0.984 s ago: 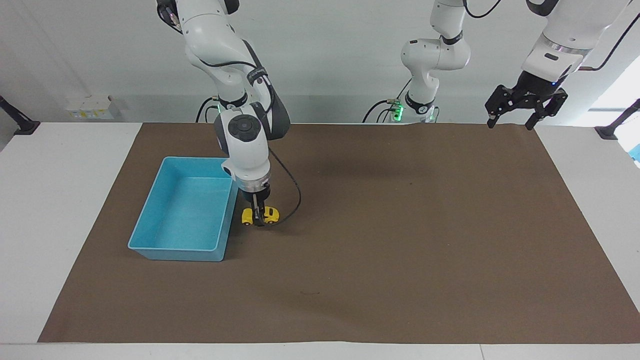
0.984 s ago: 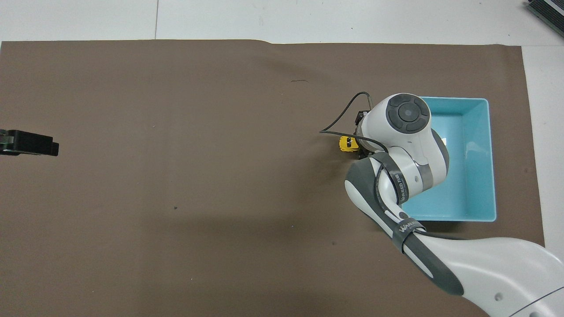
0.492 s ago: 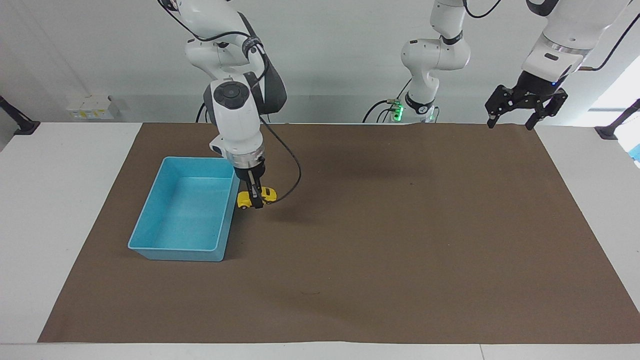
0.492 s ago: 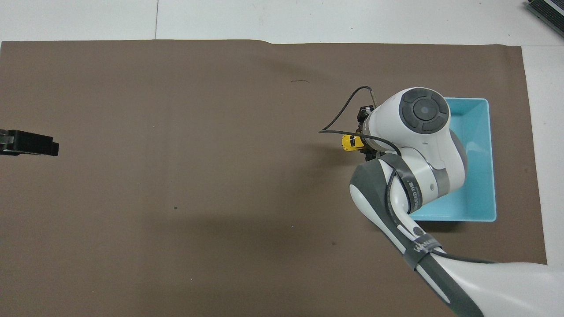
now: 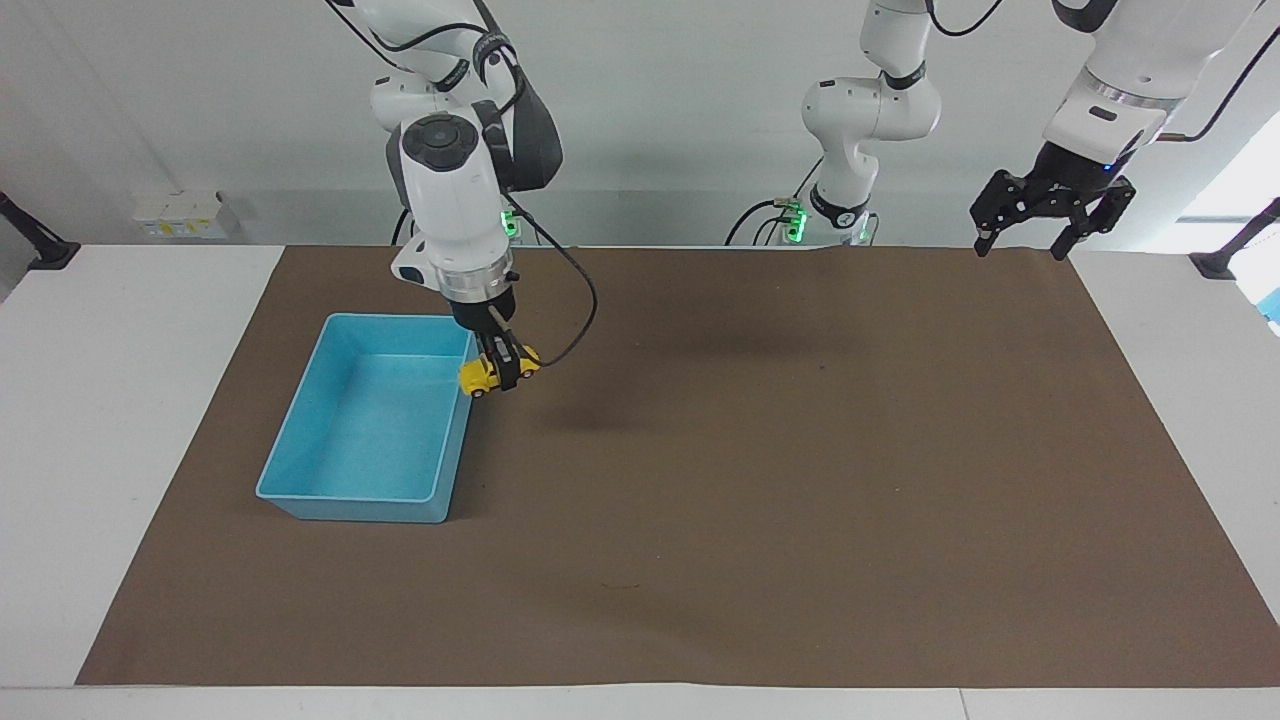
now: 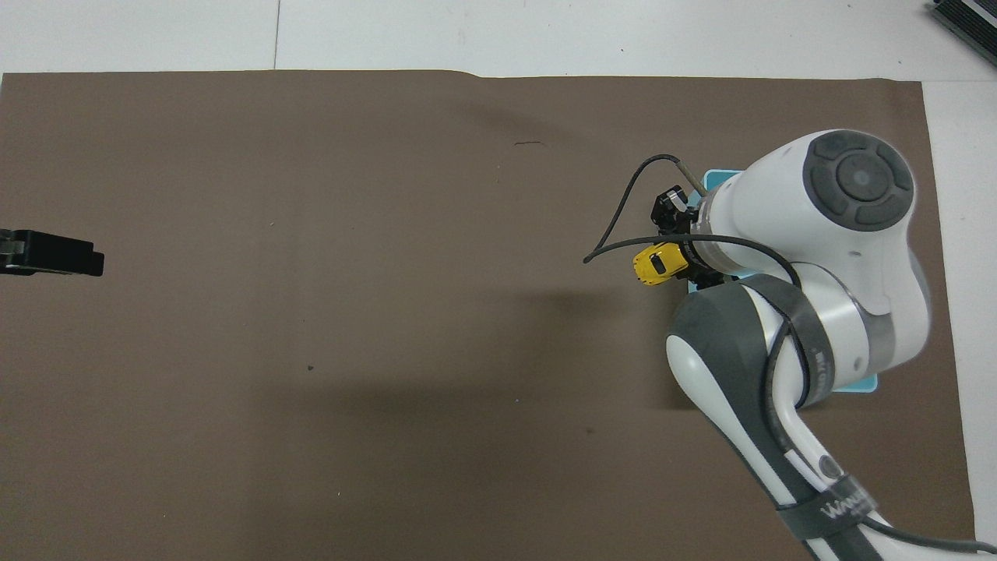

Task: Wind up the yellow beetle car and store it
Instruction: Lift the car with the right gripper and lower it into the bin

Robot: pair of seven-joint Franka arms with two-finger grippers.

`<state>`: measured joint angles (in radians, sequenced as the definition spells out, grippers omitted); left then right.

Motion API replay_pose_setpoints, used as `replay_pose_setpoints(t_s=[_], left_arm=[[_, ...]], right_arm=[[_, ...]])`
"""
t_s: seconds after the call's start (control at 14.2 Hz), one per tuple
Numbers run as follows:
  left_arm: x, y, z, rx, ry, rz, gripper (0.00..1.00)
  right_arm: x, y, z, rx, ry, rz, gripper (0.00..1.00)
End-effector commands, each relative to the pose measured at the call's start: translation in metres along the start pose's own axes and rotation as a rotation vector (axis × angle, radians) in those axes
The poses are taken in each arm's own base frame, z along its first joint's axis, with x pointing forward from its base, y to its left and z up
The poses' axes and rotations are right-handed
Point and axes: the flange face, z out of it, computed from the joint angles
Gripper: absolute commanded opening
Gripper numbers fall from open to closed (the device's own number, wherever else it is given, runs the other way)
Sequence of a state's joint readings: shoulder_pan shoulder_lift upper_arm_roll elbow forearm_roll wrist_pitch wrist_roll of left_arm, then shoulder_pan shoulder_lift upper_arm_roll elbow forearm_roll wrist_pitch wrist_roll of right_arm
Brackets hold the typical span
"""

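Aloft: yellow beetle car [image 5: 497, 371] pinched in right claw [image 5: 499, 371], upper left, beside blue bin [image 5: 300, 425]; drop-in pending. Left claw [image 5: 1030, 243] wide, waiting.

Yellow beetle car [image 6: 659, 263] in right end effector [image 6: 685, 253] beside mostly hidden blue bin [image 6: 716, 181]

Bright yellow beetle toy car [image 5: 497, 369] with dark windows, light blue plastic bin [image 5: 366, 430], plain brown table mat [image 5: 760, 480], white tabletop [image 5: 120, 340], black grippers.
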<state>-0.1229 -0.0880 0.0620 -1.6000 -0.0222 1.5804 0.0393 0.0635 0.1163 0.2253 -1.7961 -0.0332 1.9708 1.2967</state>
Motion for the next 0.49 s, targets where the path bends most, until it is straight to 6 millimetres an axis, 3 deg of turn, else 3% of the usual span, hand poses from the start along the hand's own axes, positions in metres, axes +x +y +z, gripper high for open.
replay_pose_setpoints(t_s=[0.0,0.42], left_arm=[[-0.003,-0.003,-0.005,0.004,-0.004,0.003,1.0],[-0.003,-0.003,-0.005,0.004,-0.004,0.003,1.0]], right_arm=[[0.019,0.014,-0.015,0.018,-0.057,-0.126,0.0],[0.065,0.045,-0.015,-0.027,-0.098,-0.417,0.0]])
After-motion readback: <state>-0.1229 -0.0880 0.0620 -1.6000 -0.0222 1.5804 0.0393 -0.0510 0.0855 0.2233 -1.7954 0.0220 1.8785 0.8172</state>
